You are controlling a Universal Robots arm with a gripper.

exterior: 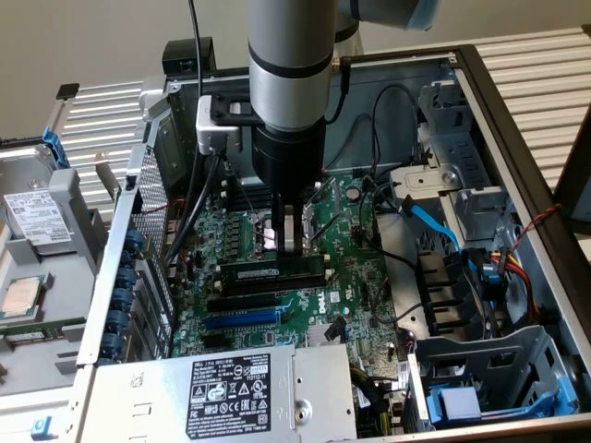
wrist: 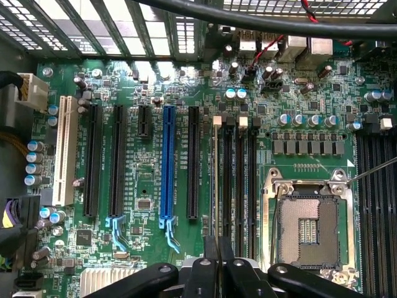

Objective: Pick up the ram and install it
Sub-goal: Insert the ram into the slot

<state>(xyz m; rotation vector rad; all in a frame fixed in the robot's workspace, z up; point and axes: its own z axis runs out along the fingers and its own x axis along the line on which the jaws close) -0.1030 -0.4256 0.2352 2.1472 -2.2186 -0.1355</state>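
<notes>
Arm (exterior: 288, 83): grey and black column, descending into an open computer case (exterior: 517, 120) from above; stands over the middle of the motherboard (exterior: 360, 286).

Gripper (exterior: 290, 242): fingers drawn together, near shut, pointing straight down at the board; in the exterior view the tips sit just above the ram; whether they pinch its upper edge or merely touch it cannot be told; in the wrist view the black finger linkages (wrist: 217, 273) close to a narrow gap.

Ram (exterior: 273, 275): long thin stick with a dark face, lying lengthwise among the memory slots, directly under the fingertips; seated depth cannot be told.

Motherboard: green, mounted flat on the case floor; carries a blue expansion slot (exterior: 242, 317) toward the power-supply edge, black slots (wrist: 94, 160) alongside, one white slot (wrist: 64, 151) at the far side of that row, and an open processor socket (wrist: 308, 226) with metal frame next to the memory slots (wrist: 239, 180).

Power supply (exterior: 222, 392): grey metal box with a black label, along the case's near edge in the exterior view.

Blue cable (exterior: 434, 221): runs from the board toward the drive bays at the exterior view's right.

Hard drive (exterior: 37, 217): lies outside the case, at the exterior view's left.
</notes>
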